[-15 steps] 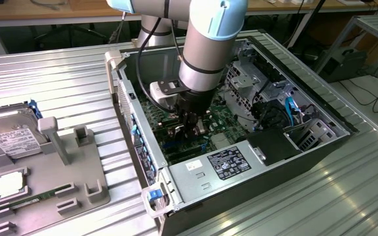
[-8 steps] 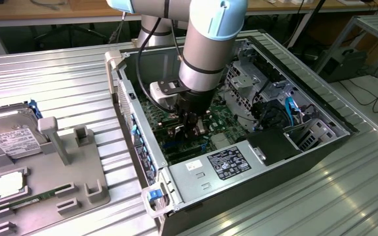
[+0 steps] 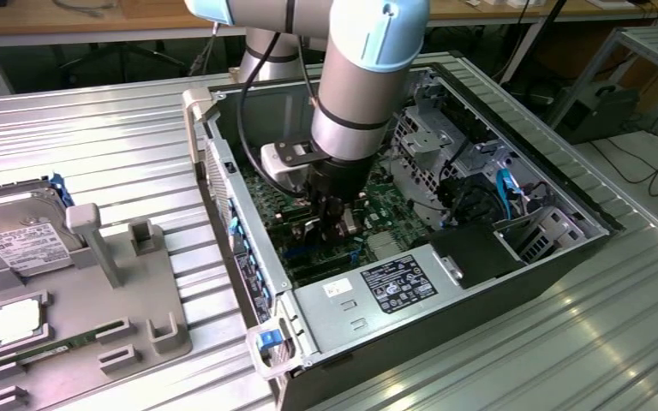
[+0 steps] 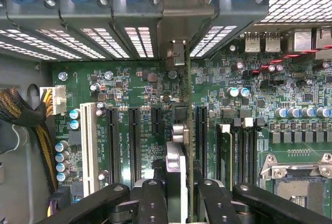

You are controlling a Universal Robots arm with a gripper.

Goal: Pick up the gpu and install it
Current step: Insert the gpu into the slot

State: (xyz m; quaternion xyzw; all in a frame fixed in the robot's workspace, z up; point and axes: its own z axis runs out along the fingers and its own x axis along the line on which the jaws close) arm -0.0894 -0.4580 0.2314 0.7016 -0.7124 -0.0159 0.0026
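- At the centre of the exterior view, inside the open computer case [image 3: 558, 214], the arm's gripper [image 3: 326, 224] hangs low over the green motherboard [image 3: 392, 210].
- Step in hand, as I judge it: installing, with pickup done. The gpu [image 4: 179, 146] is held edge-on, standing upright at the lower centre of the wrist view, its silver bracket [image 4: 176, 53] reaching to the rear slot openings at the top of that frame.
- The pincer is partly closed, its black fingers [image 4: 153, 198] clamped on either side of the gpu's thin body.
- The card stands among the black expansion slots [image 4: 134, 141]; whether its edge is already in a slot I cannot tell.
- Seating calls for the card edge to line up with its slot and a straight push, bracket meeting the rear opening.
- A hard drive [image 3: 14, 235] rests on the grey fixture [image 3: 134, 342] at the exterior view's left, well apart.
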